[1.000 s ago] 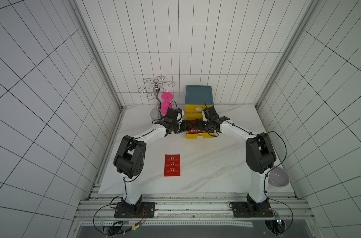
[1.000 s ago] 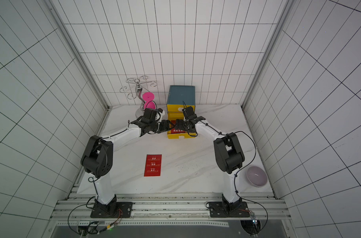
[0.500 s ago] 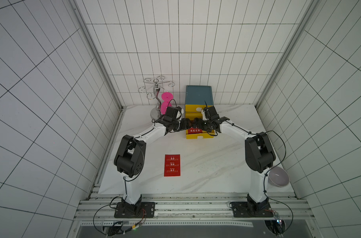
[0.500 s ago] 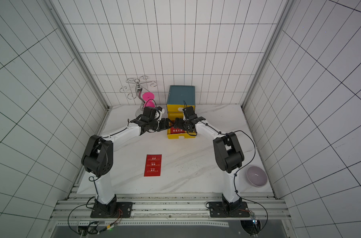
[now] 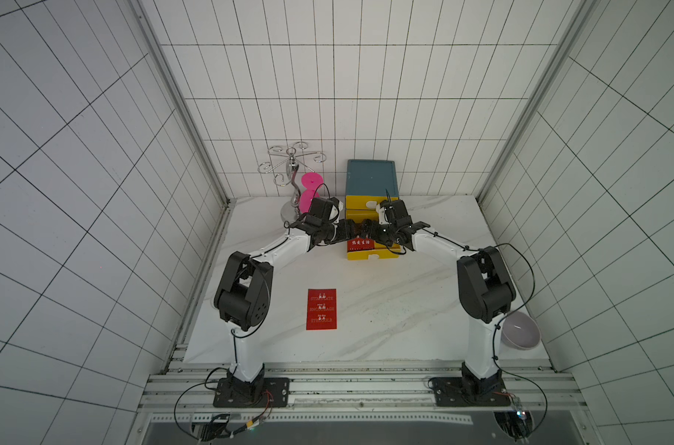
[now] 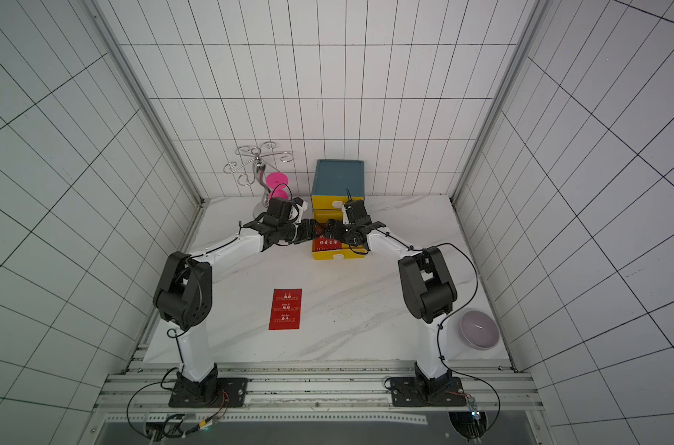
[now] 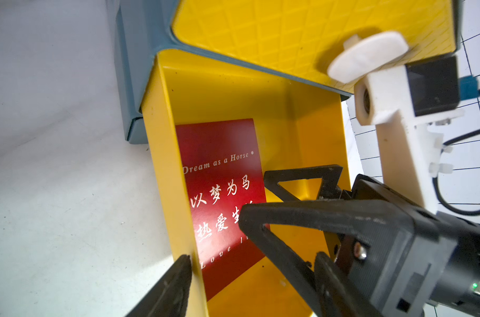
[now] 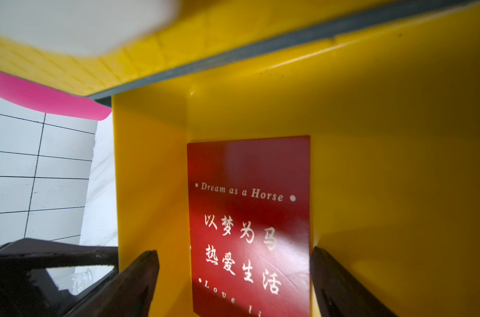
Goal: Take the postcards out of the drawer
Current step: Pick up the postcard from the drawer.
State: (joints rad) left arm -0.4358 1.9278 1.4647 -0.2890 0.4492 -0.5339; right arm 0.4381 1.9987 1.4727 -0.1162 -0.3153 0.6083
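Note:
A red postcard [image 8: 250, 219] with white lettering lies in the pulled-out yellow drawer [image 5: 370, 255], close to one side wall. It also shows in both top views, as does another postcard [image 5: 321, 309] flat on the table in front. My right gripper [image 8: 233, 274] is open inside the drawer. One finger stands on each side of the card, with a gap only on the left. My left gripper [image 7: 254, 274] is open too. It straddles the drawer's side wall [image 7: 164, 192], one finger outside and one inside. Both grippers meet over the drawer.
The drawer comes out of a teal cabinet [image 5: 371, 181], under a closed yellow drawer with a white knob [image 7: 367, 55]. A silver hook stand [image 5: 291, 169] and a pink spool-shaped thing [image 5: 311, 185] stand left of the cabinet. A lilac bowl [image 5: 520, 331] sits at the front right.
Both grippers stay over the open drawer with only a slight shift. Nothing has been taken hold of or let go.

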